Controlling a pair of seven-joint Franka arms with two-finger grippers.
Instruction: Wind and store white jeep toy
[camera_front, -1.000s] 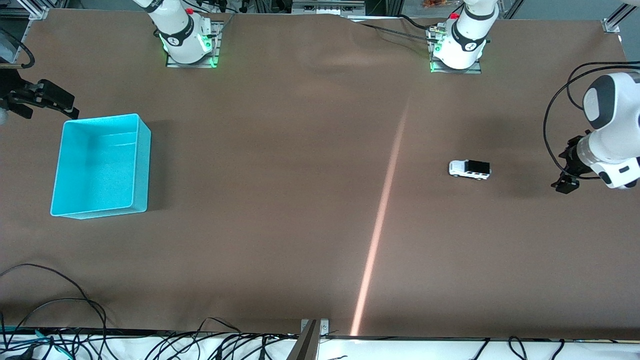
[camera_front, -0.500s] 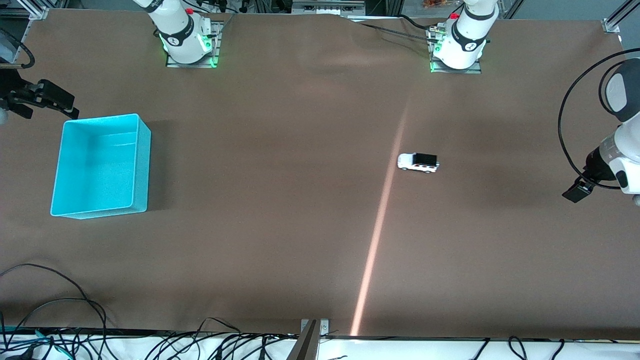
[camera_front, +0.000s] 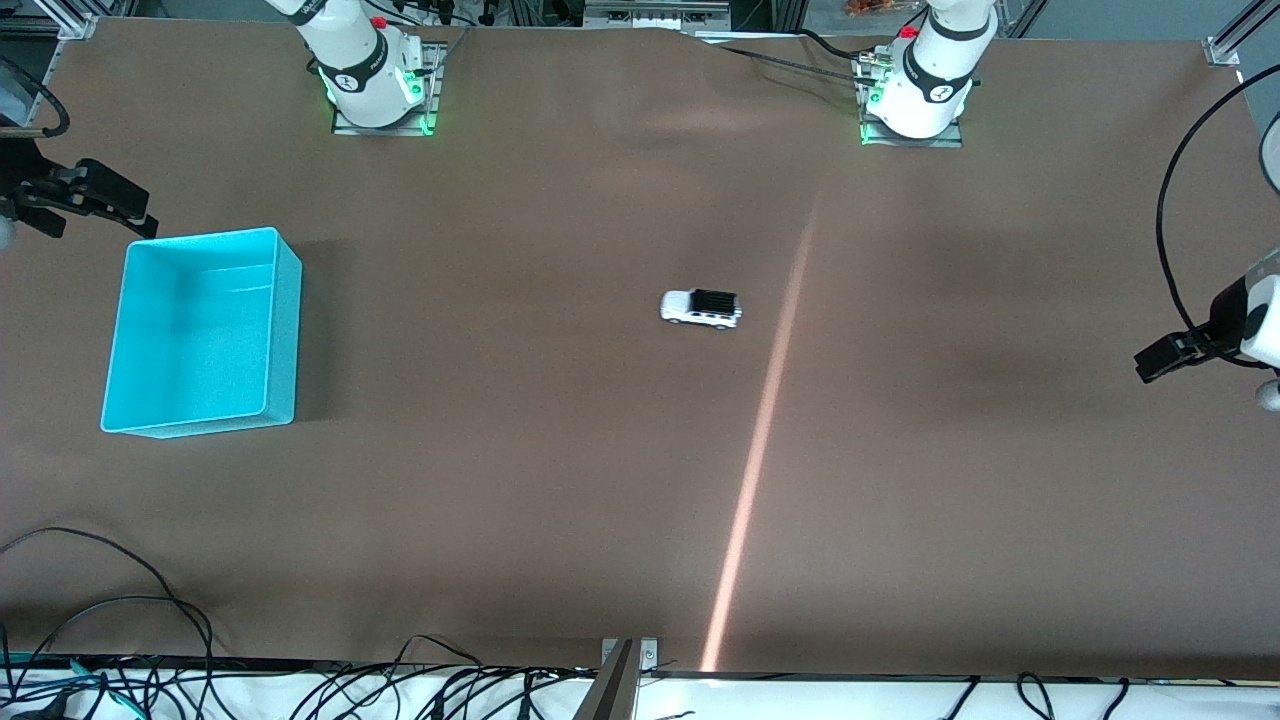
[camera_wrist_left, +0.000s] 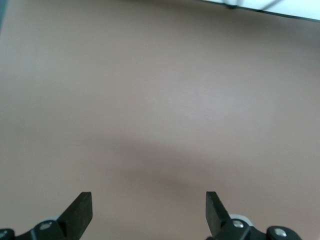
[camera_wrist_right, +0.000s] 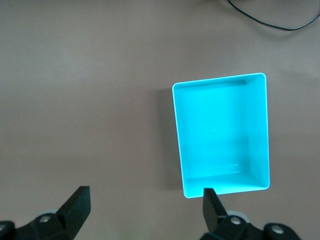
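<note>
White with a black roof, the white jeep toy (camera_front: 701, 308) is seen standing free on the brown table (camera_front: 560, 480) near its middle, well apart from both pincers and held by neither. The left gripper (camera_front: 1166, 356) hangs at the left arm's end of the table with its fingers spread wide and nothing between them; only bare table is shown under it in its wrist view. The right gripper (camera_front: 100, 205) waits at the right arm's end, just beside the turquoise bin (camera_front: 285, 330), its fingers likewise apart and empty, the bin lying open and empty below it. The winding is judged to be done and the storing not yet begun: the toy must next be grasped and carried to the bin, most readily by the right gripper, toward which it is heading. Compared with a second ago, the jeep has rolled from near the left gripper toward the bin, crossing the pale light streak (camera_front: 760, 440), while the left gripper has drawn back toward the table's edge.
</note>
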